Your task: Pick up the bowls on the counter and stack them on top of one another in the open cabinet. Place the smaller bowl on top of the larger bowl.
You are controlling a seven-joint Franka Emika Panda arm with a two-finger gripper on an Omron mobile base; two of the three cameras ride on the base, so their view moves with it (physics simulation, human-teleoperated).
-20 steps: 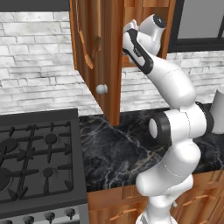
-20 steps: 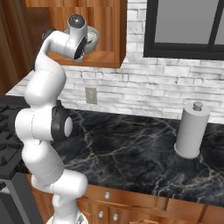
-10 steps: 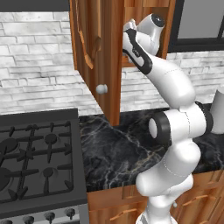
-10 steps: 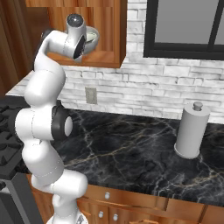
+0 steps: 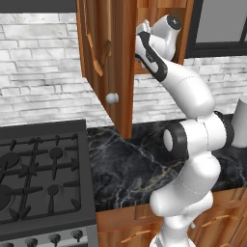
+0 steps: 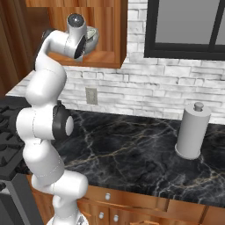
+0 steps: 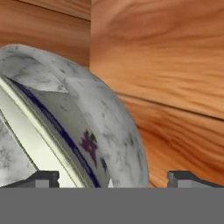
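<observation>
Glossy white rounded arm point(image 5: 193, 144) segments joined by black ring joints, a dark cap on the topmost joint, and two small dark grey fingertips point(image 7: 43, 178).

A kitchen: gas stove point(image 5: 38, 178), marble counter point(image 6: 132, 149), wooden cabinet point(image 5: 108, 58), brick backsplash point(image 6: 176, 88).

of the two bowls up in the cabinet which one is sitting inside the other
The smaller bowl, cream with a blue rim line, sits nested inside the larger bowl, whose grey speckled wall wraps around it.
</observation>
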